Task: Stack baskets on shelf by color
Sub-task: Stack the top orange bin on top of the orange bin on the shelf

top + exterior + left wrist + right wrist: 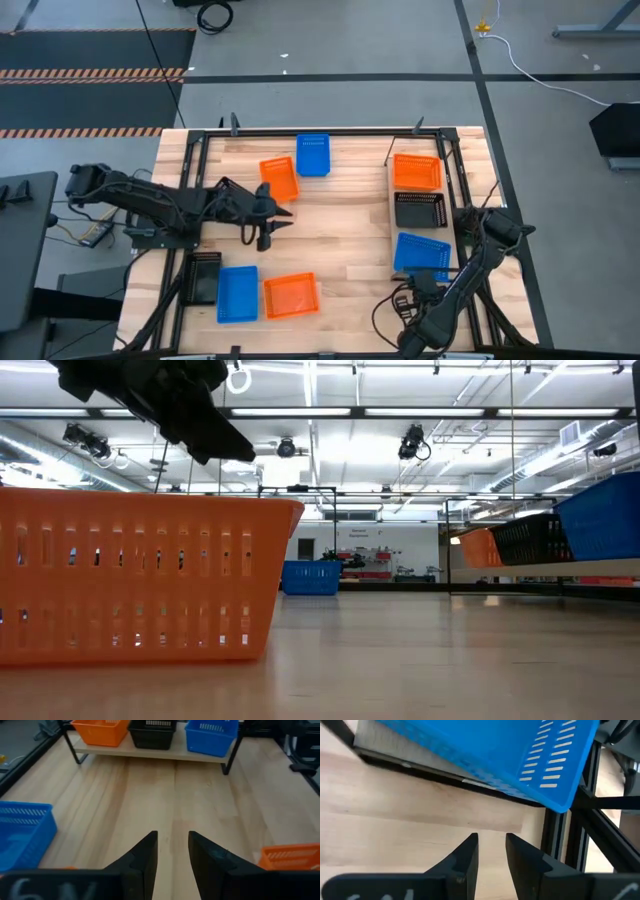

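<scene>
**Three baskets shelved, five still loose on the table**

Pale wooden planks fill the middle of the high view, ringed by a black frame, with grey floor and striped matting above. At the right of that frame we see the shelf [391,215] running top to bottom, carrying one orange basket [417,171], one black basket [420,209] and one blue basket [422,252], each starting its own colour pile.

Loose baskets lie well apart from it: an orange one [280,179] and a blue one [313,155] at upper centre, touching or nearly so, and along the lower left a black one [203,277], a blue one [238,293] and an orange one [291,296].

We find the left gripper [277,217] at centre left, just below the upper orange basket, over bare wood. Its wrist view shows the fingers [145,860] parted by a narrow gap with nothing between them. The right gripper [491,851] sits at lower right, beside the shelf's blue end, its jaws likewise slightly apart and empty.

We judge this a pause between pickups, with neither arm carrying anything. The next move probably calls for the left gripper to widen, settle over a rim of the lower orange basket, pinch it, and carry it across to nest squarely inside the shelved orange one, without nudging the blue neighbour
</scene>
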Robot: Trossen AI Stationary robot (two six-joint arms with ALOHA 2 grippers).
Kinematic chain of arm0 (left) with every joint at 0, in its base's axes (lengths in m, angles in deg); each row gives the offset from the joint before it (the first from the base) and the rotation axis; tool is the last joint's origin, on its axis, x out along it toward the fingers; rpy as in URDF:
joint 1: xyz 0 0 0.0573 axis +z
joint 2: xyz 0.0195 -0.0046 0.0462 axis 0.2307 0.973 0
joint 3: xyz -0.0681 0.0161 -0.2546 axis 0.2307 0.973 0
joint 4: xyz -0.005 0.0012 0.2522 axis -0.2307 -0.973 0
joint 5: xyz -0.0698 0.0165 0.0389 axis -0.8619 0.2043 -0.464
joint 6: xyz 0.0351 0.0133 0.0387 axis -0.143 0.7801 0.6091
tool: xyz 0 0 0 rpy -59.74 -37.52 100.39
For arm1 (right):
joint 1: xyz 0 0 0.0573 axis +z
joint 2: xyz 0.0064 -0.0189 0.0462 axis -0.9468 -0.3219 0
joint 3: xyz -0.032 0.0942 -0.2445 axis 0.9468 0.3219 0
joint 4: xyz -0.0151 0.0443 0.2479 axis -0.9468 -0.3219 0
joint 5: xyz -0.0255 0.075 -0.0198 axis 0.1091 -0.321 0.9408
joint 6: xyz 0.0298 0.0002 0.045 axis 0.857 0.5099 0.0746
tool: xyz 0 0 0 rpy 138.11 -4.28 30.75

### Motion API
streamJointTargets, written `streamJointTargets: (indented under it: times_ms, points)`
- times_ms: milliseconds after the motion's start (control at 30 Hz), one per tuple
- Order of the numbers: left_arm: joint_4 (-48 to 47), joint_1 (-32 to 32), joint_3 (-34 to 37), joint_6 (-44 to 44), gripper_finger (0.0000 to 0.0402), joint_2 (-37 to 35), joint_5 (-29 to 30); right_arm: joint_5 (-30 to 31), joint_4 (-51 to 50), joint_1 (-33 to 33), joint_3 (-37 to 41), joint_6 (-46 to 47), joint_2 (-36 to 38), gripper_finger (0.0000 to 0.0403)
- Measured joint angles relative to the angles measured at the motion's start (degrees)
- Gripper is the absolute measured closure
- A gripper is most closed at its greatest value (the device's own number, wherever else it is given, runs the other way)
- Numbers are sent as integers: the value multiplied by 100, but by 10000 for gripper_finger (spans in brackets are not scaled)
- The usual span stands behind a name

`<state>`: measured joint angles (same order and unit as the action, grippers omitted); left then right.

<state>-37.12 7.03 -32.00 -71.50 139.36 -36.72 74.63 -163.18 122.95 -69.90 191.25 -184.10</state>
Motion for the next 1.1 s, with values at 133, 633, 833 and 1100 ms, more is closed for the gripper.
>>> streamJointTargets:
  times_ms: [133, 633, 833, 1100]
  points:
    - [-20, -183, 0, -141, 285, 0, 1, -223, 403, 11, -232, -1147, 2, 298]
    - [1982, -1215, 3, 2332, 285, 1037, -37, 1084, 412, 30, -2601, -3107, 11, 298]
    - [2342, -1184, -758, 2826, 285, 1793, 196, 2484, -27, -47, -3144, -3672, 11, 298]
    - [822, -1195, -2540, 4084, 285, 3226, -229, 2731, -7, -444, -3167, -4681, 107, 298]
